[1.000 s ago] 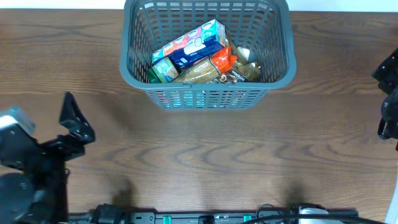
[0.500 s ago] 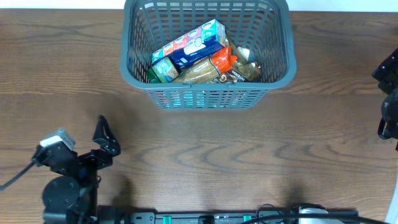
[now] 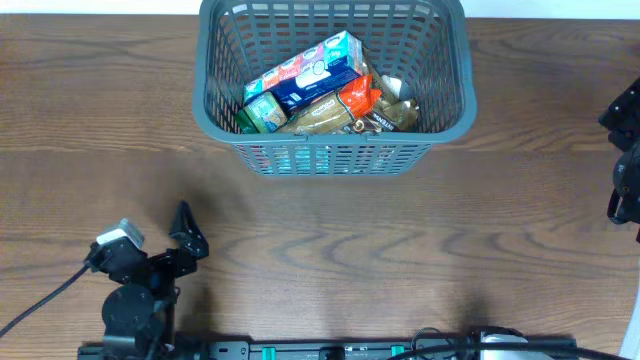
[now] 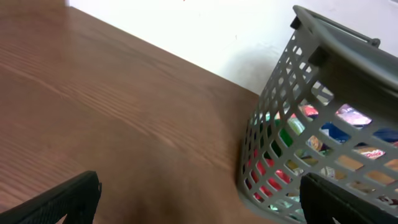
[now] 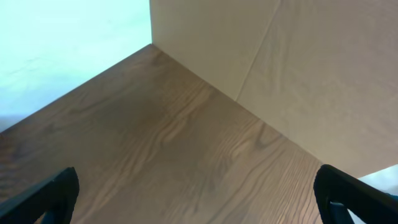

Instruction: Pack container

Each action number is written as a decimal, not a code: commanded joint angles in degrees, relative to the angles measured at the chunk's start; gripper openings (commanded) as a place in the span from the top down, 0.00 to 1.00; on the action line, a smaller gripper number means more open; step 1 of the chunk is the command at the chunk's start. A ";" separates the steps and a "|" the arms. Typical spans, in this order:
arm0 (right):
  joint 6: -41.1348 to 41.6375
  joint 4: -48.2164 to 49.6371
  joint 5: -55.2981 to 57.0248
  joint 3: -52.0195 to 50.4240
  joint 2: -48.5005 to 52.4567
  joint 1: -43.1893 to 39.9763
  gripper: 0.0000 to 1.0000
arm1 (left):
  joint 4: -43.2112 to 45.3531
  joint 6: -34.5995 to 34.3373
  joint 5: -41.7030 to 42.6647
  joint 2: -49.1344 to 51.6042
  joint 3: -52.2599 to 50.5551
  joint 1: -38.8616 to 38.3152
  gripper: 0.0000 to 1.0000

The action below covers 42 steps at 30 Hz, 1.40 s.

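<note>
The left gripper [image 4: 199, 186], spread wide and empty, faced the container [image 3: 332, 152] crammed with grocery packets [image 3: 310, 90], while the right gripper [image 5: 196, 177], equally wide, overlooked the table [image 3: 400, 250].

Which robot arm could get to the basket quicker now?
Probably the left. The left tool is open and faces the container, seen close in its camera. The right tool, also open, sees only table and wall.

Overhead, looks straight down over the whole surface [image 3: 400, 250]. At the left wrist, sits low, faces across the wood toward the container [image 4: 348, 50], close by; shares it with overhead. At the right wrist, tilts down at surface beside a wall corner [image 5: 151, 25].
</note>
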 commanded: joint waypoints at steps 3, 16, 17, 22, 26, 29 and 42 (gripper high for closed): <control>0.63 -0.07 1.01 0.31 -0.02 -0.35 0.01 | 0.66 -0.59 0.63 -3.17 -3.15 0.42 0.01; 0.63 -0.07 1.01 0.31 -0.04 -0.35 0.01 | 4.52 -0.57 0.66 -4.11 -9.81 0.42 0.02; 0.63 -0.07 1.01 0.31 -0.04 -0.35 0.01 | 5.01 -0.59 0.66 -4.11 -10.34 0.42 0.01; 0.63 -0.04 1.01 0.31 -0.02 -0.35 0.01 | 9.11 -0.57 0.66 -4.11 -13.90 0.42 0.01; 0.63 -0.07 1.01 0.31 -0.02 -0.35 0.01 | 10.67 -0.52 0.61 -4.13 -15.30 0.42 0.02; 0.61 -0.07 1.01 0.31 -0.02 -0.35 0.01 | 10.64 -0.52 0.61 -4.13 -16.09 0.42 0.01; 0.61 -0.07 1.01 0.31 -0.02 -0.35 0.01 | 11.50 13.16 0.57 -4.13 -16.46 3.04 0.01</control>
